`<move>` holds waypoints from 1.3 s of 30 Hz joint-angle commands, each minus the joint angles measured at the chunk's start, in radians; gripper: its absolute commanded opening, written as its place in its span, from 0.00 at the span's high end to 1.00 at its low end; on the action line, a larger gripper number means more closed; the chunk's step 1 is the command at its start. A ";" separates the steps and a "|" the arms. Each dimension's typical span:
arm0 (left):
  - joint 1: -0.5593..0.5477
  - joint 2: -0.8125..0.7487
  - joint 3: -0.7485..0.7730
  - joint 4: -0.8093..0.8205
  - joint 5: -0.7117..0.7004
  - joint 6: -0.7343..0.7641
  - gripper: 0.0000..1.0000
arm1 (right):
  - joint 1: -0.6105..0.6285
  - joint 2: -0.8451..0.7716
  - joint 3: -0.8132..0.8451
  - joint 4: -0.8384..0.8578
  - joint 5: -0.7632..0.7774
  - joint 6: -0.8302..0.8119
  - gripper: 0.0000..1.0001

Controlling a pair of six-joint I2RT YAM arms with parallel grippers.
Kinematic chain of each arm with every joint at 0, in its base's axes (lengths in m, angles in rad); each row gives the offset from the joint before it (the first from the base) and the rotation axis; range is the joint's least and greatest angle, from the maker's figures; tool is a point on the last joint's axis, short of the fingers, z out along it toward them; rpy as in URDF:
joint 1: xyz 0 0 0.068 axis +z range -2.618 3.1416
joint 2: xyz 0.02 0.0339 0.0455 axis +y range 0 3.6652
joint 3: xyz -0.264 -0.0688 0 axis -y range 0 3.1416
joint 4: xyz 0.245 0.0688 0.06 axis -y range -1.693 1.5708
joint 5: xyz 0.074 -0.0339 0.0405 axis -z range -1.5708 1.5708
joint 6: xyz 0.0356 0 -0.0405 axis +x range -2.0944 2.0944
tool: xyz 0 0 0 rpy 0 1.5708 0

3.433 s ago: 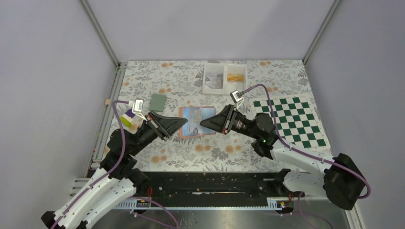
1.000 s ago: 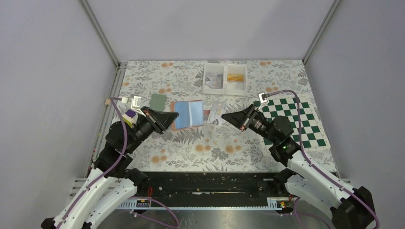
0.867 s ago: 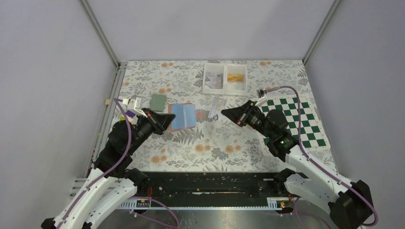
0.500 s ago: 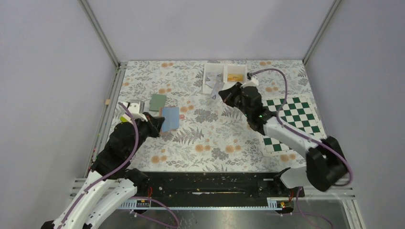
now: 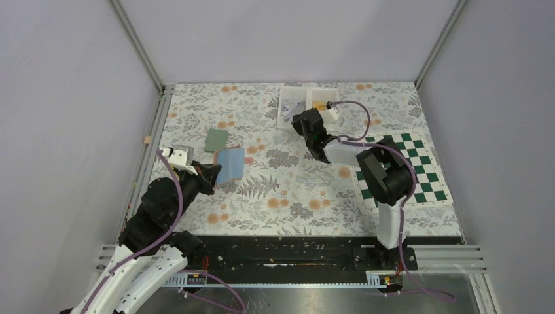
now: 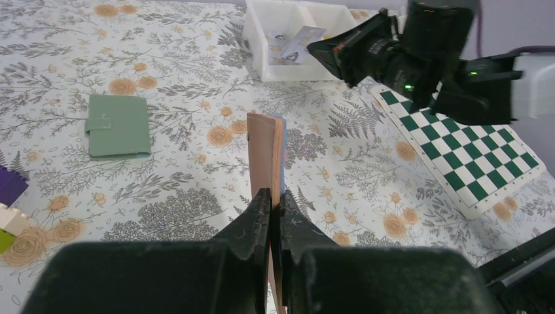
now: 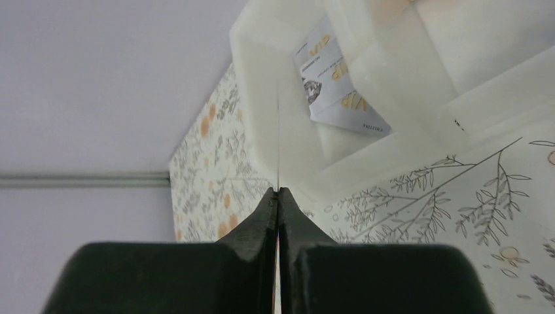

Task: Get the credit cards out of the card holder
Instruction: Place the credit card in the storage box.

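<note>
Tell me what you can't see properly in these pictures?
- The card in the right gripper: right wrist view shows only its thin edge.
- The card holder in the left gripper: edge-on in left wrist view, pockets hidden.
- The purple thing: cut off by left wrist view's edge.

bench (image 5: pixel 281 196): covered by a pale floral cloth, orange blooms and grey ferns | walls: plain lilac-grey panels, back wall (image 5: pixel 281 39), left wall (image 5: pixel 59 131), right wall (image 5: pixel 497 98) | rear corners: left aluminium post (image 5: pixel 137 46), right aluminium post (image 5: pixel 444 39) | near edge: black rail (image 5: pixel 288 252), bare metal sheet (image 5: pixel 314 297) below | light: even, soft, faint shadows
</note>
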 commanded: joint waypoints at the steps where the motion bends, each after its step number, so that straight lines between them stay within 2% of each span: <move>1: -0.030 -0.007 0.000 0.052 -0.011 0.029 1.00 | -0.003 0.124 0.083 0.144 0.154 0.335 1.00; 6: -0.074 -0.021 -0.005 0.051 -0.044 0.047 1.00 | 0.005 0.238 0.233 0.074 0.192 0.437 1.00; 12: -0.104 -0.030 -0.009 0.055 -0.065 0.057 1.00 | 0.016 0.262 0.298 -0.073 0.297 0.566 1.00; 16: -0.120 -0.028 -0.010 0.057 -0.066 0.060 1.00 | 0.012 0.303 0.360 -0.109 0.315 0.624 1.00; 21: -0.135 -0.025 -0.013 0.064 -0.080 0.069 1.00 | 0.011 0.324 0.431 -0.220 0.283 0.629 1.00; 25: -0.142 -0.028 -0.015 0.066 -0.088 0.074 1.00 | 0.011 0.335 0.432 -0.217 0.248 0.622 1.00; 28: -0.146 -0.029 -0.015 0.068 -0.092 0.076 1.00 | 0.010 0.339 0.467 -0.281 0.213 0.585 1.00; 34: -0.147 -0.035 -0.015 0.068 -0.099 0.077 1.00 | 0.006 0.279 0.391 -0.340 0.186 0.565 1.00; 39: -0.148 -0.034 -0.015 0.068 -0.094 0.078 1.00 | -0.015 0.223 0.230 -0.205 0.178 0.565 1.00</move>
